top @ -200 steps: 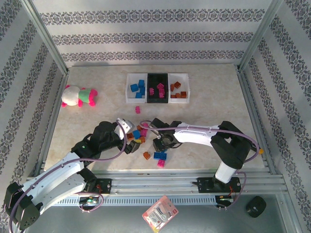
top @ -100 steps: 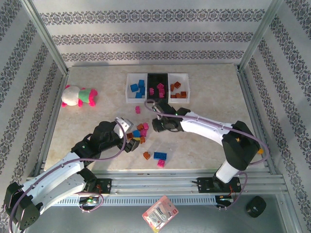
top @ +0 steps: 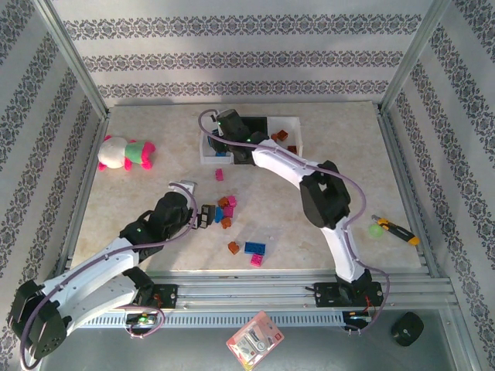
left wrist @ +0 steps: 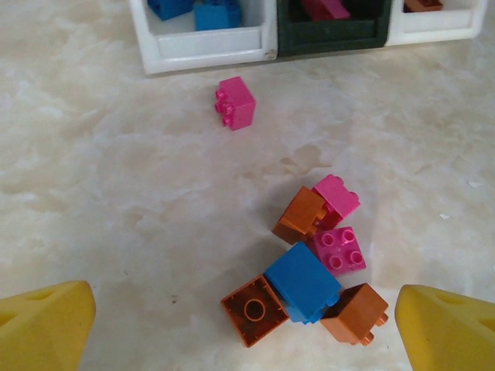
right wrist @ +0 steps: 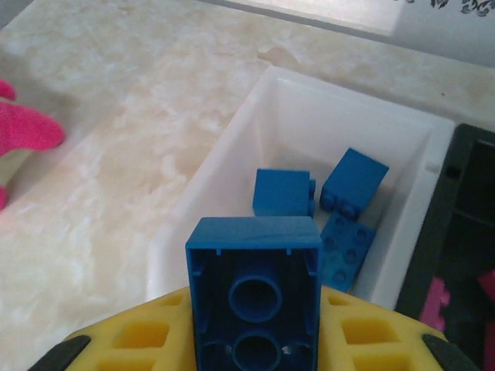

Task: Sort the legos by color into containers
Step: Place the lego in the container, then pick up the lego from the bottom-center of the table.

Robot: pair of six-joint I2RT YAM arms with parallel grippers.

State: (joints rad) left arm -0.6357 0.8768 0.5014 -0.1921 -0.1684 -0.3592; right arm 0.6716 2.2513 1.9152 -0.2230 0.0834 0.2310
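The desk [top: 348,162] is a smooth, cream, marble-look slab. Three shallow, straight-walled plastic trays stand on it in a row, touching. The glossy black tray [left wrist: 332,39] is in the middle, with the left white tray [right wrist: 216,178] and the right white tray [top: 298,141] on either side. The bricks are tiny, hard, shiny blocks, square or oblong, studded on top and hollow beneath. Blue bricks [right wrist: 282,193] lie in the tray left of the black tray. Pink bricks [left wrist: 325,8] lie in the black tray, and orange-brown bricks [top: 282,136] in the tray to its right. The right end effector [top: 223,133] hangs above the tray left of the black tray. Its yellow, ribbed fingers [right wrist: 100,340] pinch a blue brick [right wrist: 255,282], hollow side toward the wrist camera. A second ago it was low beside the loose pile, well on the near side of the black tray, and the arm has since stretched out to the row. A lone pink brick [left wrist: 236,102] lies just on the near side of the black tray's left corner. Farther from the black tray is a pile [left wrist: 317,263] of one blue, two pink and three orange-brown bricks, touching one another, one of them flipped to show its round tube. Farther still from the black tray lie an orange brick [top: 233,248], an oblong blue brick [top: 254,248] and a pink brick [top: 256,260]. The left end effector [top: 203,216] hovers well above the desk by the pile, on the side away from the black tray. Its yellow fingers are spread wide around nothing, and it is about where it was a second ago.
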